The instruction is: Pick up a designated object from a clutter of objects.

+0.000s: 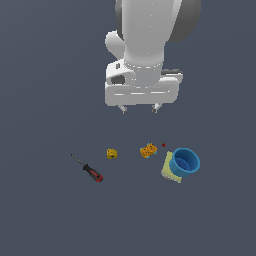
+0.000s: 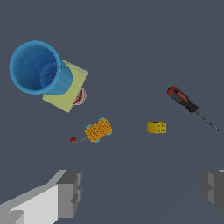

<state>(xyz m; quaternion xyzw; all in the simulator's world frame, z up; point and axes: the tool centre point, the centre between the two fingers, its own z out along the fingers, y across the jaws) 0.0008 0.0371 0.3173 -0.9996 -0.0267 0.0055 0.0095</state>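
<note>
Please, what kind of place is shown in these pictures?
Most likely a simulated test scene, not a real room: a flat, bare grey floor, a few small objects such as a screwdriver and a blue cup, and nothing else.

screwdriver (image 1: 88, 169) well apart, yellow block (image 1: 112, 154) nearest

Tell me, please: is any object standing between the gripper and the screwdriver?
Nothing visible does. The open gripper hangs above the clutter, and the screwdriver lies alone at the exterior view's left. Its nearest neighbour, the yellow block, lies apart from it, toward the exterior view's right.
</note>
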